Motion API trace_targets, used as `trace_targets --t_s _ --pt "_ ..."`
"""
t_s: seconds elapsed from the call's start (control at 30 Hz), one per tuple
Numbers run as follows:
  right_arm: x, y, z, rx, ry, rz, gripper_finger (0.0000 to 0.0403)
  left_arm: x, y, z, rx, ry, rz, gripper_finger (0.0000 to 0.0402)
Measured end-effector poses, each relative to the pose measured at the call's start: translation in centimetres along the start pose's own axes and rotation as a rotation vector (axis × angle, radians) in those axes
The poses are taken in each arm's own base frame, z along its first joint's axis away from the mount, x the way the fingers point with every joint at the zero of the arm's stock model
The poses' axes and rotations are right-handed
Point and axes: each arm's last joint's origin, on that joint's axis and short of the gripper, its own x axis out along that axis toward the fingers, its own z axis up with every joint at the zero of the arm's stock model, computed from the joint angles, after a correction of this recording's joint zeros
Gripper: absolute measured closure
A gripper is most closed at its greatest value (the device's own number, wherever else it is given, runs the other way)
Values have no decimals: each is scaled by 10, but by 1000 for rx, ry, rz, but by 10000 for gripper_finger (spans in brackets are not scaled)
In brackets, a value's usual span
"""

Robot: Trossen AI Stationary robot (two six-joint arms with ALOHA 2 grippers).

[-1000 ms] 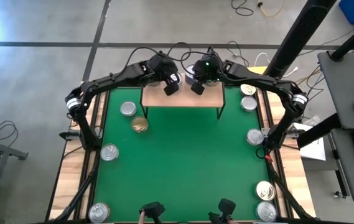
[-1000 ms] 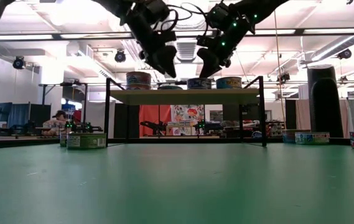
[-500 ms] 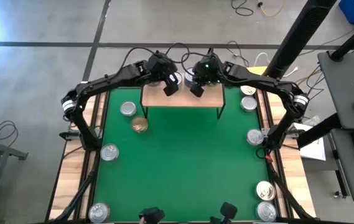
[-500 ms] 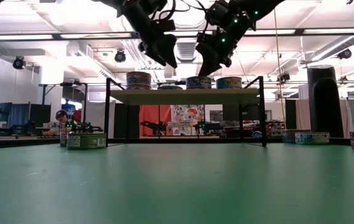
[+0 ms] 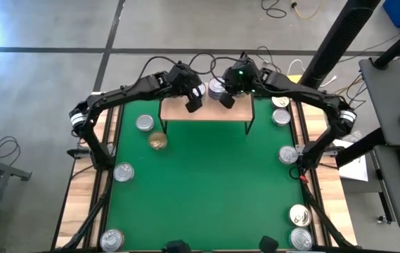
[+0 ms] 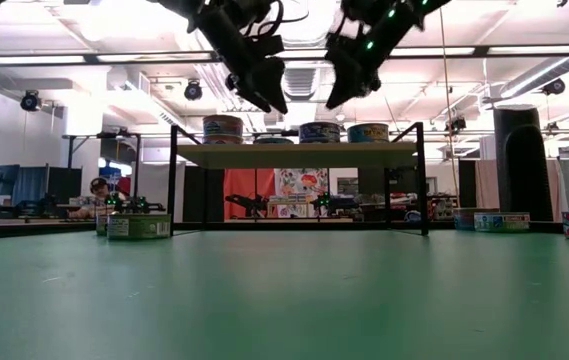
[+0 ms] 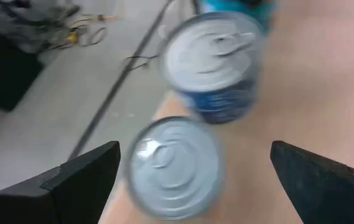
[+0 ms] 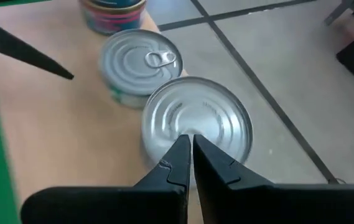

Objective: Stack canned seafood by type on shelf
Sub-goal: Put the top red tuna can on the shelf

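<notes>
The shelf (image 5: 207, 112) is a light-wood board on black legs at the table's far edge. Cans of seafood stand on it (image 6: 223, 128) (image 6: 320, 132) (image 6: 368, 132). My left gripper (image 6: 269, 95) hangs open above the shelf's left half, over a silver-topped can (image 7: 173, 168) and a blue-sided can (image 7: 217, 59). My right gripper (image 6: 342, 92) is shut with nothing between its fingers, above a silver can (image 8: 196, 121) near the shelf's far edge. Another can (image 8: 139, 59) stands just beyond it.
Loose cans stand on the green mat: two silver (image 5: 144, 124) (image 5: 123, 171) and a gold one (image 5: 157, 141) on the left, and several along the right edge (image 5: 288, 154) (image 5: 299, 214). One more sits at the near left corner (image 5: 111, 239). The mat's middle (image 5: 207, 190) holds nothing.
My right gripper, still shut, has risen above the shelf and shifted a little toward the table's right edge. This uncovers a silver can near the shelf's far edge. The cans have kept still.
</notes>
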Motion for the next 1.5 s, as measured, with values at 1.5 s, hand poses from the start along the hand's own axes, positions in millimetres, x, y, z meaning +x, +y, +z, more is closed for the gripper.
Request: trace_targets --t_s 1.5 --pt "-35 163 -250 13 1296 -530 390 -90 -222 -191 58 -449 -683 36"
